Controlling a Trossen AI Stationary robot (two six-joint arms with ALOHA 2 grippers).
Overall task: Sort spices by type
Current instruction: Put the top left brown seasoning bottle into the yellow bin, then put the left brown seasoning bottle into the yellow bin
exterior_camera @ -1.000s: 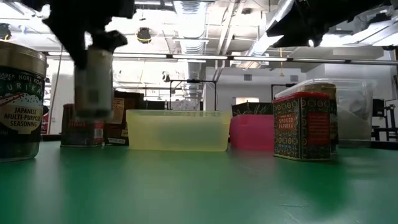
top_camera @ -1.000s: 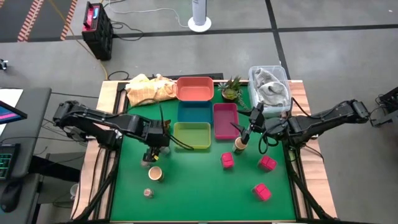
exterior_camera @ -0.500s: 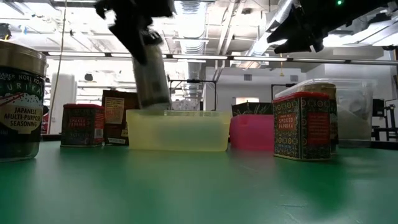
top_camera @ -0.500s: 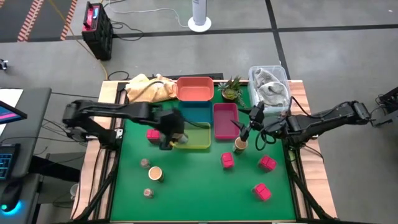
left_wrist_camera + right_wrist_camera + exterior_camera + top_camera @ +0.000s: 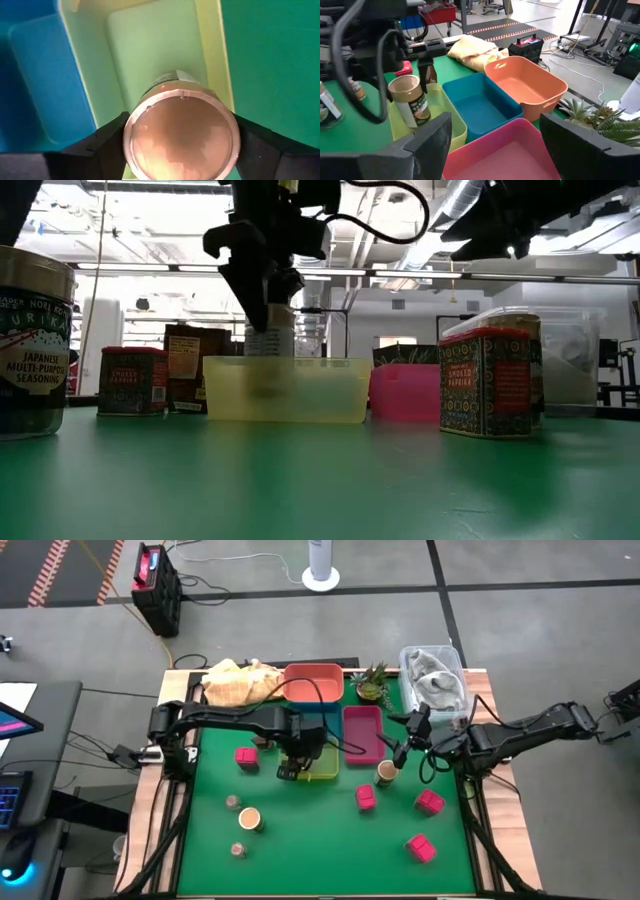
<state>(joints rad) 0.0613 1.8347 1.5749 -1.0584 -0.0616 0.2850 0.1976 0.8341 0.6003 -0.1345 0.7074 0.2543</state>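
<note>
Left gripper point(image 5: 300, 762) fingers clasp a copper-lidded jar point(image 5: 181, 131) over the yellow tray point(image 5: 325, 768); right gripper point(image 5: 403, 747), at three o'clock, fingers wide, empty.

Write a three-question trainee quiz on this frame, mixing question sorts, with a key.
1. True or false: the left gripper holds a jar over the yellow tray.
2. Which tray lies nearest the potted plant? A. yellow B. pink tray C. teal tray
3. How many pink packets lie on the green mat?

Key: 1 true; 2 B; 3 four. The right gripper hovers open by the jar beside the pink tray.
</note>
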